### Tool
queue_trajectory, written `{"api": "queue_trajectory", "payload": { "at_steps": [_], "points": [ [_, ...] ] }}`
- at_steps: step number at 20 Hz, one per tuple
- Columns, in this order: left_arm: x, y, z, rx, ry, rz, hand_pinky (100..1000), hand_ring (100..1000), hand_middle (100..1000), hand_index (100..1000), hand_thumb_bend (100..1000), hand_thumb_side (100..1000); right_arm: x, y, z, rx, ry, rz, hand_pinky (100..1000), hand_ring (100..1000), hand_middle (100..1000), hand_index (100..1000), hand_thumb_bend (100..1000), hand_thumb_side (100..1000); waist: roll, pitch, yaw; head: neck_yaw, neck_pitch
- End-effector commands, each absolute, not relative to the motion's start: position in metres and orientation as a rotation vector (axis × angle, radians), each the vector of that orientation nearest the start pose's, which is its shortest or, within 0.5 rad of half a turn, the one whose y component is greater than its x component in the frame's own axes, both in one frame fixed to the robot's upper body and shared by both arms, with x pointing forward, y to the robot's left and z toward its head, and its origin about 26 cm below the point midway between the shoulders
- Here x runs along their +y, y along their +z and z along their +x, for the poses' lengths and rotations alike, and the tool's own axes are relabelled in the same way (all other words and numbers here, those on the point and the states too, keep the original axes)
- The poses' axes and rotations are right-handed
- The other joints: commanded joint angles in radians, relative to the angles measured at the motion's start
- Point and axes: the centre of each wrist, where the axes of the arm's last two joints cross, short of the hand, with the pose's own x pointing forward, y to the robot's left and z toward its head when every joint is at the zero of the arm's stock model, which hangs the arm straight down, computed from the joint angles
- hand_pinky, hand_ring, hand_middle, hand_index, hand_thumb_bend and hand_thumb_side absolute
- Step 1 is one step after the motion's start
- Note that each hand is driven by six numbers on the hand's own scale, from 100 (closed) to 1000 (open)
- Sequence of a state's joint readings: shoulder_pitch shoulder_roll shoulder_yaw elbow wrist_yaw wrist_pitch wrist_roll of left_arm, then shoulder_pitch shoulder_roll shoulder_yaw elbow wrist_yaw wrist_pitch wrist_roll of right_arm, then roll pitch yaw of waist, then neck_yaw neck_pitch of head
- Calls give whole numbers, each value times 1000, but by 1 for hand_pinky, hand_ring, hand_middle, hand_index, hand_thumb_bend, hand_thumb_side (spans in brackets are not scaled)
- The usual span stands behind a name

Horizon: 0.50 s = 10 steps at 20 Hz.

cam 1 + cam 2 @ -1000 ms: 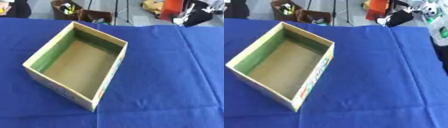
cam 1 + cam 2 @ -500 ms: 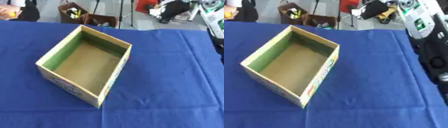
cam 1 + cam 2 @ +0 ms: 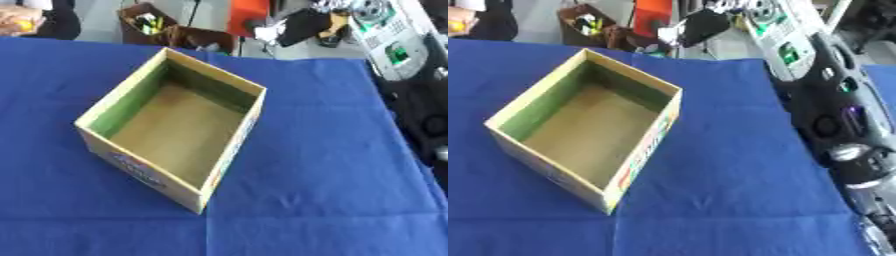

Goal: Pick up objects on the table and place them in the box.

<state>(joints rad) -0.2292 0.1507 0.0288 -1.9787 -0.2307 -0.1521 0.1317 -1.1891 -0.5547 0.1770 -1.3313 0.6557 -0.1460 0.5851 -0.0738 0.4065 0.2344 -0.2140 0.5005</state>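
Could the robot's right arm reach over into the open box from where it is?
Probably yes. The right arm sits just right of the box, with only bare blue cloth between them. Its hand is visible.

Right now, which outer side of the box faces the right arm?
The side with the red and green print on the box: it is turned toward the right arm. The other visible outer side faces lower left, away from the arm.

Box (image 3: 175, 131) open-topped, mid-table; blue cloth (image 3: 324, 150) bare all round; right arm (image 3: 842, 130) along right edge.
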Motion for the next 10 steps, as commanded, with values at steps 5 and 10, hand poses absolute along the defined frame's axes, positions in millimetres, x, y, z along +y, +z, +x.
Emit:
{"api": "queue_trajectory", "payload": {
  "at_steps": [5,10],
  "points": [
    [248,175,295,-2405,-184,369,329,558,624,812,100,883,-199,389,421,2551,-2261,1226,588,546,203,239,100,484,0,-23,14,-21,19],
    [246,178,296,-2414,-176,366,329,558,624,812,100,883,-193,374,425,2545,-2348,1147,586,545,205,241,100,483,-6,-16,25,-6,27]
  ]
}}
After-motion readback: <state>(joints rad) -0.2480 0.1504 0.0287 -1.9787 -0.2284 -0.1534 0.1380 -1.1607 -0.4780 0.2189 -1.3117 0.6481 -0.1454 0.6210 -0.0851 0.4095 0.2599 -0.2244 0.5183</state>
